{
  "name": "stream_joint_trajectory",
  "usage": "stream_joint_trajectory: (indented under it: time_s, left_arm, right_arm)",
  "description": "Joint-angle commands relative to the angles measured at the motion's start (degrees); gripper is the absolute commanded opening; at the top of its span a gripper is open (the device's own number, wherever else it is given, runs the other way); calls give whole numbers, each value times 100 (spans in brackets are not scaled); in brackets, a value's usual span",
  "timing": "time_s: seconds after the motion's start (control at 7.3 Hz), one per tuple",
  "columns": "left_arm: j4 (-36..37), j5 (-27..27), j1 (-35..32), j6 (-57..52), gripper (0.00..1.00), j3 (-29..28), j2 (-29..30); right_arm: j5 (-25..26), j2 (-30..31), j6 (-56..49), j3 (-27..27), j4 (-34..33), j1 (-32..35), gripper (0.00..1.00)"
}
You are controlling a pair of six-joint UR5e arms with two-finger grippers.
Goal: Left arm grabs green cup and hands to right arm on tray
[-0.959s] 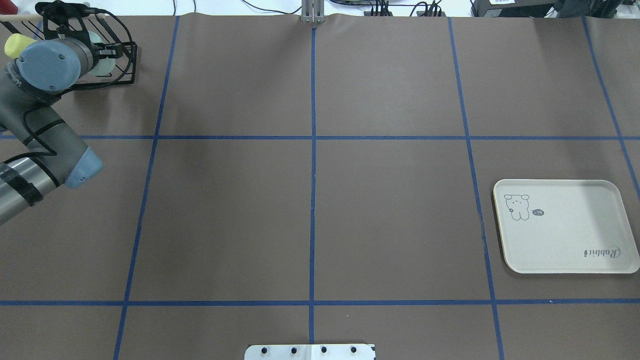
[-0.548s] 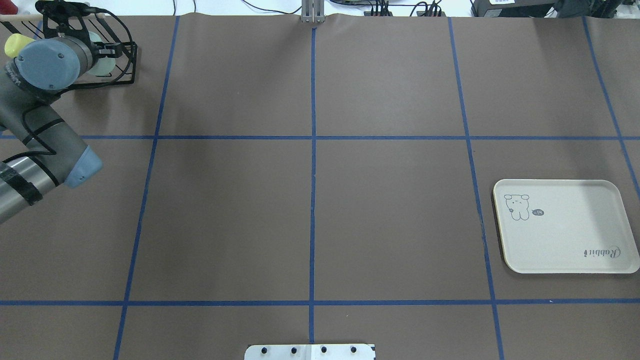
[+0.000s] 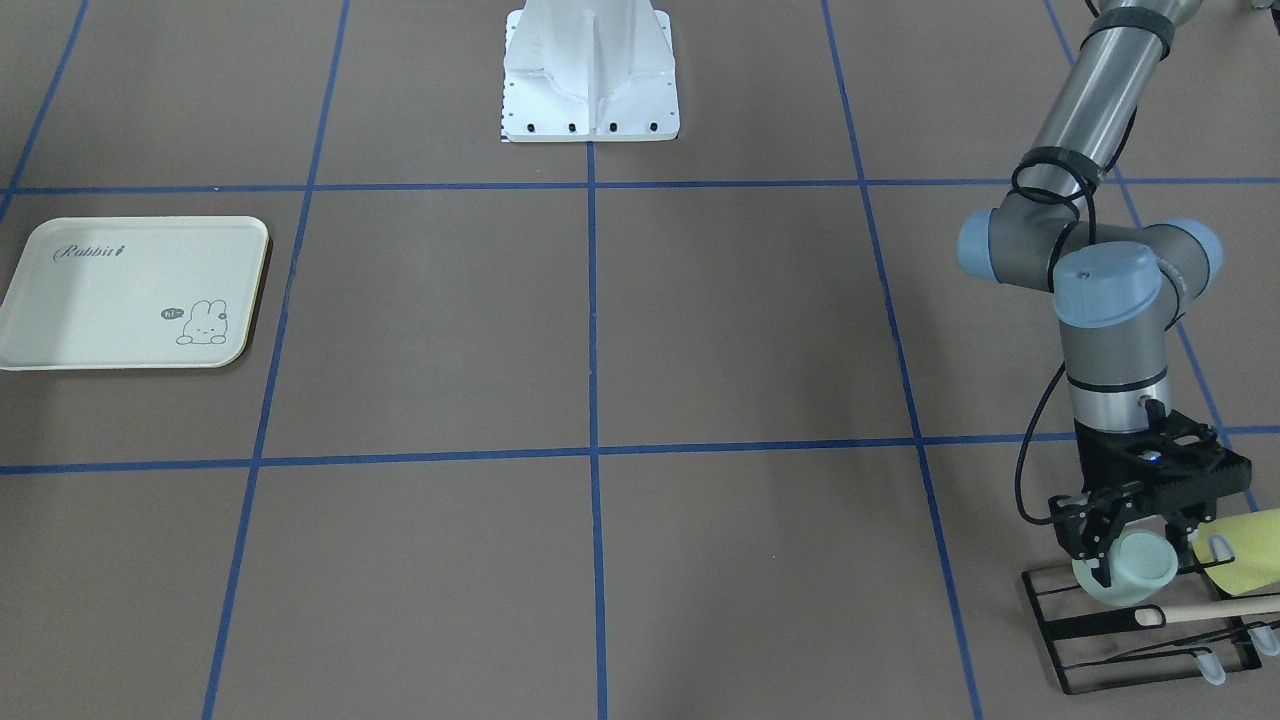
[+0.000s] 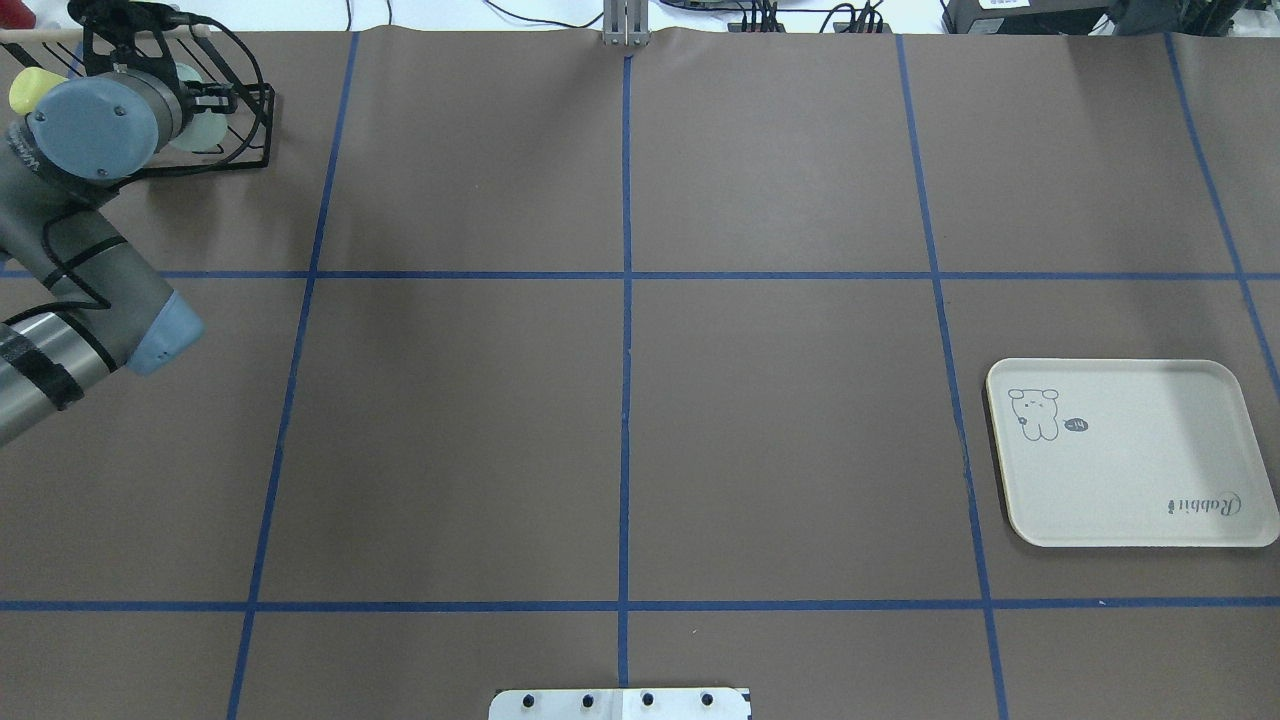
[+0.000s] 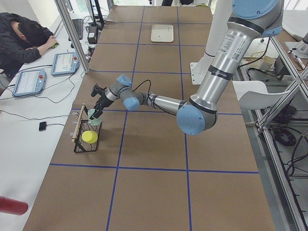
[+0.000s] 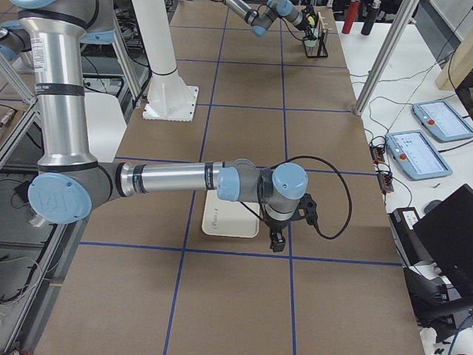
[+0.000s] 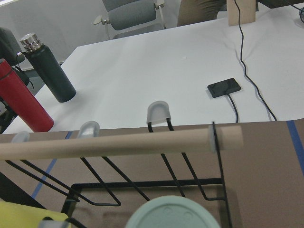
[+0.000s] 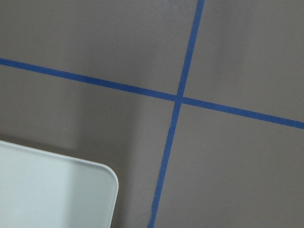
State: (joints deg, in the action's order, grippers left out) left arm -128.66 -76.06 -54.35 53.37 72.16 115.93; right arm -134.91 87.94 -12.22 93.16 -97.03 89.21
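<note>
My left gripper [image 3: 1133,548] reaches down into a black wire rack [image 3: 1100,625] at the table's far left corner and is starting to close around the pale mint green cup [image 3: 1128,574]. The cup lies tilted, its round base toward the front camera, and that base fills the bottom of the left wrist view [image 7: 173,214]. In the overhead view the cup [image 4: 203,128] peeks out beside the wrist. The cream tray [image 4: 1130,455] lies flat at the right side. My right gripper [image 6: 275,240] hovers at the tray's [image 6: 228,222] edge; I cannot tell if it is open.
A brighter yellow-green cup [image 3: 1243,552] sits in the same rack beside the mint one. A wooden dowel [image 7: 118,142] runs across the rack's top. Red [image 7: 21,102] and black [image 7: 47,71] bottles stand on the white desk beyond. A tray corner [image 8: 47,190] shows below the right wrist.
The left wrist and gripper have barely moved, and the mint cup is still in the rack. The tray has not moved.
</note>
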Motion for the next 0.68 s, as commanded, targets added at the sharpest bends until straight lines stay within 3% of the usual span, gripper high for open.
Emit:
stream_joint_trajectory:
  time_s: [0.0,0.27,0.55]
  left_arm:
    - [-10,38,-23,6,62,17,0]
    - [-10,73,-92,-2,46,53,0]
    - [-10,65,-128,-2,42,149,0]
  right_arm:
    - [-9,12,0,9,0,0,99]
    - [-9,21,0,0,0,0,99]
    - [-9,30,0,0,0,0,99]
